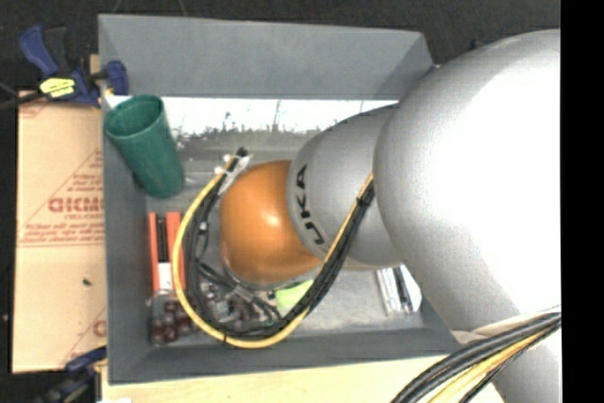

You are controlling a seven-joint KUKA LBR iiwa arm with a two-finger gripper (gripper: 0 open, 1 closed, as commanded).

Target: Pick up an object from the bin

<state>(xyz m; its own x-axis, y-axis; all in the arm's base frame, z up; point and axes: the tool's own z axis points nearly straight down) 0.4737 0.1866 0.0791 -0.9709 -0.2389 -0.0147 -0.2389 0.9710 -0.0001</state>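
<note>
— Where are you?
— My gripper (231, 300) is low in the bin's (264, 61) near left, between an orange-red bar (162, 250) and a yellow-green piece (293, 295).
— Wide or narrow?
— I cannot tell; my orange cover (260, 222) hides it.

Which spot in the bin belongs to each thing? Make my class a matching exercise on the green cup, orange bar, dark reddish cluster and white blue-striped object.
Things:
1 green cup
2 orange bar
3 dark reddish cluster
4 white blue-striped object

Places:
A lower-left corner
B lower-right area
C upper-left corner
D along the left wall

Pairs: 1-C; 2-D; 3-A; 4-B
</note>
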